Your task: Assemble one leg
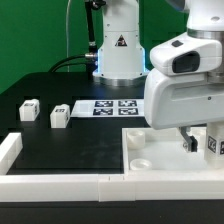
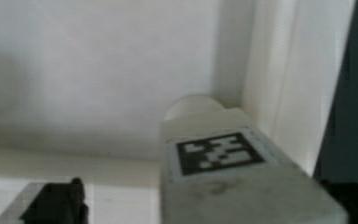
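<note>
My gripper (image 1: 203, 145) hangs low over the large white square panel (image 1: 160, 168) at the exterior view's right. One leg (image 1: 214, 143), a stubby white block with a black-and-white marker, sits by the dark fingers (image 1: 190, 142) at the panel's near right corner. In the wrist view this leg (image 2: 220, 150) lies against the panel's raised rim (image 2: 282, 60), and a gap of white panel (image 2: 87, 90) shows between it and the left black finger (image 2: 55, 203). The gripper (image 2: 179, 212) looks open. Two more legs (image 1: 28, 108) (image 1: 59, 116) stand on the black table at the left.
The marker board (image 1: 105, 107) lies at the back centre in front of the robot base (image 1: 117, 50). A long white bar (image 1: 60, 186) runs along the front edge and another (image 1: 8, 150) stands at the front left. The panel has a round corner hole (image 1: 141, 160).
</note>
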`<state>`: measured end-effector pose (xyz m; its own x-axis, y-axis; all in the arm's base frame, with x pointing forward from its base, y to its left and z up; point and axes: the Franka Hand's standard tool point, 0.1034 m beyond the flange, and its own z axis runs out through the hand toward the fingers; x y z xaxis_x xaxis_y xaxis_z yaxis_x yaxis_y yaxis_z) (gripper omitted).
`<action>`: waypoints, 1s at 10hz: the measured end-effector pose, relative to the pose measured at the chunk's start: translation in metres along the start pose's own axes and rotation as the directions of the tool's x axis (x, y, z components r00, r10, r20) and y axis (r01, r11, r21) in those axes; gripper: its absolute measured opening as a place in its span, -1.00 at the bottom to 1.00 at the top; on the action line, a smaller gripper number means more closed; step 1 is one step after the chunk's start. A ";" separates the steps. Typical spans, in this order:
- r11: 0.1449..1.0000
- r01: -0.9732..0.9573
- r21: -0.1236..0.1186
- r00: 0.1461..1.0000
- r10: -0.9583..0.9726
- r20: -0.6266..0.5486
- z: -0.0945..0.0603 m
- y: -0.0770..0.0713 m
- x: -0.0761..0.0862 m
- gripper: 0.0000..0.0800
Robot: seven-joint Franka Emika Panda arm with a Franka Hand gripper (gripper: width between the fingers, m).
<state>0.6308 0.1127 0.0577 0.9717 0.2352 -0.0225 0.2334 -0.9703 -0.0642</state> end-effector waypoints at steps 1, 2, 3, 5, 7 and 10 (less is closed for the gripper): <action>1.000 -0.018 0.000 1.000 0.018 0.000 0.000 0.000 0.000 0.32; 1.000 -0.018 0.000 1.000 0.018 0.000 0.000 0.000 0.000 -0.02; 1.000 -0.018 0.000 1.000 0.018 0.001 0.000 0.000 0.000 -0.33; 0.998 -0.061 0.000 0.998 0.061 0.001 0.000 0.000 0.000 -0.33; 0.956 -0.292 0.004 0.956 0.292 0.001 0.001 0.000 0.000 -0.33; 0.771 -0.636 0.005 0.771 0.636 0.006 0.001 -0.002 0.000 -0.33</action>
<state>0.6299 0.1147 0.0566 0.8979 -0.4356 -0.0638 -0.4385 -0.8978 -0.0401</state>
